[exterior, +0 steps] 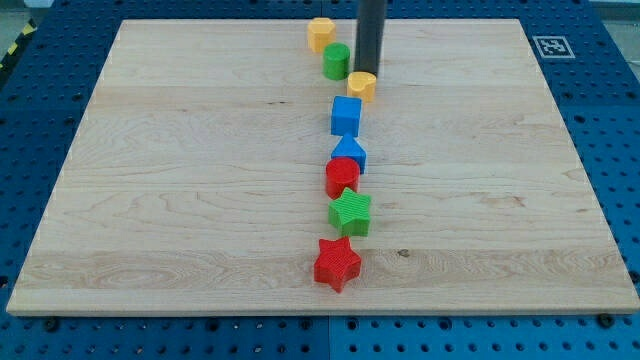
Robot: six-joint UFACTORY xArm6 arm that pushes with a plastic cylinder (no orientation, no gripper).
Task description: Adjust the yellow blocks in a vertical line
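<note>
Two yellow blocks lie near the view's top centre. One yellow block (320, 34) sits at the top, its shape six-sided like a hexagon. The other, smaller yellow block (362, 86) lies lower and to the right. A green cylinder (336, 61) sits between them. My tip (368, 74) comes down from the top edge and touches the far side of the smaller yellow block, right of the green cylinder.
Below the yellow blocks a column runs down the board (150, 200): a blue cube (346, 115), a blue block (349, 153), a red block (342, 177), a green star (351, 213) and a red star (337, 264). A marker tag (550, 46) sits at the top right.
</note>
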